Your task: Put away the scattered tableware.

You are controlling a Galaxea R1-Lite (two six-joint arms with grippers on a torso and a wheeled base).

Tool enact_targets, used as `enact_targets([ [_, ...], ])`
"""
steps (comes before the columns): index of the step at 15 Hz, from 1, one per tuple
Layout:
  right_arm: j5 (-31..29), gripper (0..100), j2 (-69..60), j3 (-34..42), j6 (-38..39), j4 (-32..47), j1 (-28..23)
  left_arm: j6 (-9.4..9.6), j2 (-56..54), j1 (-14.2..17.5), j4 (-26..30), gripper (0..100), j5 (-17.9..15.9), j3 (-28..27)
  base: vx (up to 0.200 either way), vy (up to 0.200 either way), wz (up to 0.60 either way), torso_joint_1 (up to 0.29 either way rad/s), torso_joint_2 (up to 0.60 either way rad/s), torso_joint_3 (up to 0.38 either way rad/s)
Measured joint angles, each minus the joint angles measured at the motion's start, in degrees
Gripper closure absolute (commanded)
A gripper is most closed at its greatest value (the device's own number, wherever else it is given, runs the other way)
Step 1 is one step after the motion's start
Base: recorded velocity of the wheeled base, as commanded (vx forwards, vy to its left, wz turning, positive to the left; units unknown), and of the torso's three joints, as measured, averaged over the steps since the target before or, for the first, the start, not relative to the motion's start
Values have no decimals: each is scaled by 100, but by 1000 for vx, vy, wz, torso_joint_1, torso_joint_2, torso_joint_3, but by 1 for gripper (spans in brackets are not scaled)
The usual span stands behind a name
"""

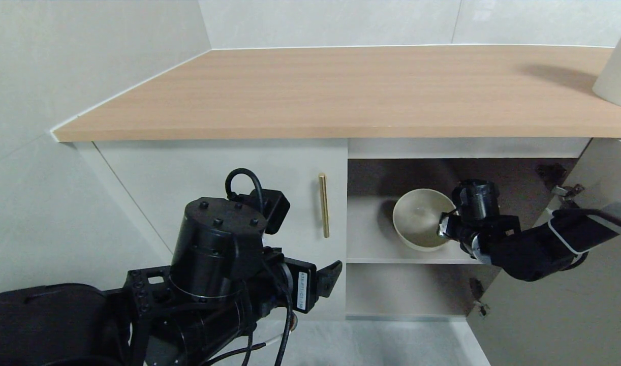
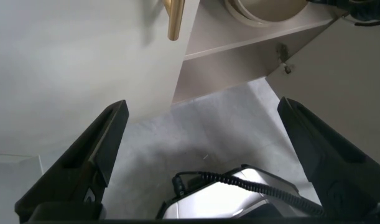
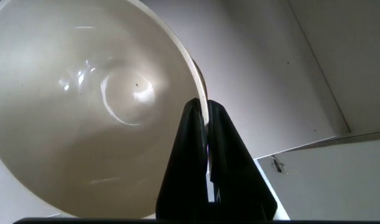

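where the head view looks down on the pale wooden counter [image 1: 341,91], a white cabinet [image 1: 463,147] stands beneath it, its left door [image 1: 214,168] shut and carrying a slim brass bar handle [image 1: 323,205], its right door [image 1: 569,305] swung open; inside the open compartment the round cream ceramic bowl [image 1: 420,226] is over the upper shelf [image 1: 371,244], tilted so its hollow faces up and outward; whether its base touches the shelf i cannot tell; the right end effector [image 1: 445,227] is at the bowl's right rim, its arm coming in from the open door's side; the left end effector [image 1: 327,280] hangs low in front of the shut door, well apart from the bowl; a white rounded object [image 1: 618,76] stands at the counter's far right edge.

from the left wrist view, the left end effector's two black fingers [image 2: 96,155] are spread wide above a grey floor [image 2: 227,118]; the handle's lower end, the shelf's front edge and part of the bowl lie beyond.

from the right wrist view, the right end effector's fingers are pressed on the bowl's rim, one inside the hollow and one outside; the bowl's glossy inside carries a few light reflections.
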Motion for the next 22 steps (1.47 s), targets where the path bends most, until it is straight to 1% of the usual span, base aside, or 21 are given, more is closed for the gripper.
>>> enact_targets([
  [10, 39, 0, -74, 48, 85, 11, 28, -13, 0, 38, 0, 0, 0, -1, 0, 0, 0, 0, 0, 0],
  [11, 71, 0, -132, 89, 93, 28, 35, -27, -20, 63, -6, 0, 0, -1, 0, 0, 0, 0, 0, 0],
  [13, 362, 0, -427, 278, 88, 102, 63, -68, -157, 204, -9, 0, -6, -1, 0, 0, 0, 0, 0, 0],
  [14, 572, 0, -664, 402, 84, 247, 80, -77, -282, 333, 2, 0, -20, -1, 0, 0, 0, 0, 0, 0],
  [15, 778, 0, -970, 512, 79, 628, 138, -79, -434, 466, 38, 0, -39, 7, 0, 0, 0, 0, 0, 0],
  [18, 1231, 0, -2114, 669, 82, 2160, 500, -68, -998, 807, 341, 0, -118, 243, 0, 0, 0, 0, 0, 0],
  [19, 1298, 0, -2500, 714, 85, 2530, 642, -55, -1221, 951, 506, 0, -215, 324, 0, 0, 0, 0, 0, 0],
  [22, 1352, 0, -3528, 984, 96, 3156, 933, -5, -1977, 1465, 1396, 0, -770, 473, 0, 0, 0, 0, 0, 0],
])
